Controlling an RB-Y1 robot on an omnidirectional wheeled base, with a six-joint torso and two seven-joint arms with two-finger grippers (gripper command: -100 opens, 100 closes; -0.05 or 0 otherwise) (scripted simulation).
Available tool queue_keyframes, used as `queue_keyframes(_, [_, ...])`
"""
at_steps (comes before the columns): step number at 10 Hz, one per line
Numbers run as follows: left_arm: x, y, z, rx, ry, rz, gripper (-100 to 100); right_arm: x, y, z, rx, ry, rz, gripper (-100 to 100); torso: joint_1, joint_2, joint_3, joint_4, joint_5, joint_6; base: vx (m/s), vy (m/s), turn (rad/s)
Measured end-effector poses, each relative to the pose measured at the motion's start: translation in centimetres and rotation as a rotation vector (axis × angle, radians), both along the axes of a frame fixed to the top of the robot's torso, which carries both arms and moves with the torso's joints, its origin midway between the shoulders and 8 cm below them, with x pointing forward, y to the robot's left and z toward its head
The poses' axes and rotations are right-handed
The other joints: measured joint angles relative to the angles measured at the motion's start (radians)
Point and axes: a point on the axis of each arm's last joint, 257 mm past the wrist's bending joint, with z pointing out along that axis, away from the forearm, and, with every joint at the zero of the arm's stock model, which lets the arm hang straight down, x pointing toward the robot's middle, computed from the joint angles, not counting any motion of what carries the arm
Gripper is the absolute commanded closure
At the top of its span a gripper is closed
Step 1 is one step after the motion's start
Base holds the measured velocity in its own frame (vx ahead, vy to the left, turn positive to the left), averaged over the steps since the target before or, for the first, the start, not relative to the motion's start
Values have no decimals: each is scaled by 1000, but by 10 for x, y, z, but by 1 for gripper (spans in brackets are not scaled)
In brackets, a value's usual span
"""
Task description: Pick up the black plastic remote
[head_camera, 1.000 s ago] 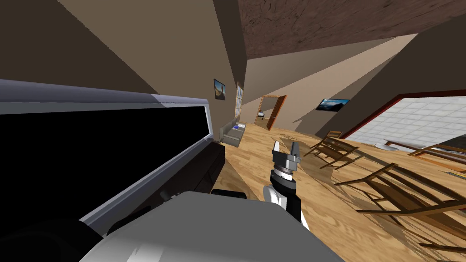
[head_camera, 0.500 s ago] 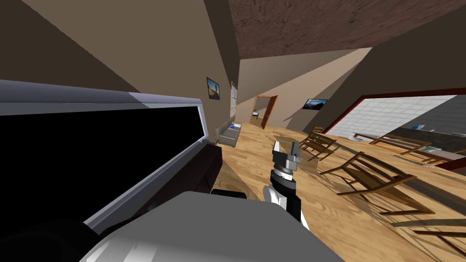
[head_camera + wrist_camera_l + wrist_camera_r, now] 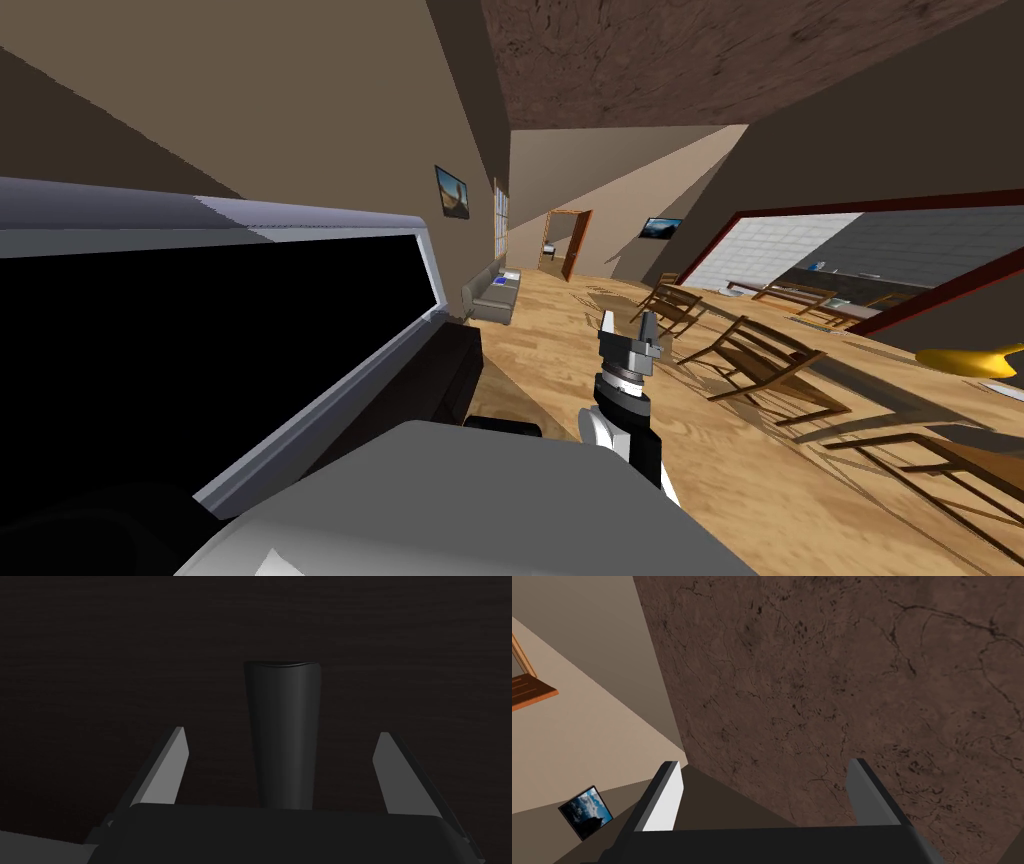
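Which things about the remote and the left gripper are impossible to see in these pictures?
- Near end of the slim black remote: left wrist view, hidden behind the dark body of the left gripper.
- Its buttons: same view, too dark to tell.
- Top of the dark cabinet: head view, mostly covered by the large black screen.

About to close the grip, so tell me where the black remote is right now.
In the left wrist view the black remote lies on a dark surface, centred between the open fingers of the left claw, touching neither.
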Motion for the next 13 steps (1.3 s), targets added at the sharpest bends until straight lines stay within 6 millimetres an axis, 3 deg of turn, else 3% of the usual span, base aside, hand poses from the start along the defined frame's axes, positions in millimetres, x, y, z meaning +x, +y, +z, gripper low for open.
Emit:
queue_keyframes(2, [-21, 6, 0, 2, 56, 15, -100, 0, 0, 0, 0, 0, 0, 0, -2, 1, 1, 0, 0, 0, 30, 27, -65])
queue_keyframes(3, [-22, 7, 0, 1, 61, 16, 0, 0, 0, 0, 0, 0, 0, 0, -3, 3, 2, 1, -1, -1, 0, 0, 0])
queue_keyframes(4, [-22, 7, 0, 1, 60, 16, -100, 0, 0, 0, 0, 0, 0, 0, -4, 4, 2, 1, -1, -1, -66, -8, -204])
queue_keyframes(10, [-7, 12, -23, -1, 53, 118, -100, 0, 0, 0, 0, 0, 0, 0, -4, 12, 7, 3, 1, -1, -98, -11, -156])
queue_keyframes(11, [-6, 12, -24, 0, 52, 119, 100, 0, 0, 0, 0, 0, 0, 0, -1, 9, 6, 2, 2, -2, -7, -3, 5])
queue_keyframes(13, [-7, 12, -24, -1, 54, 121, 100, 0, 0, 0, 0, 0, 0, 0, 0, 6, 4, 2, 3, 0, -4, 0, 7])
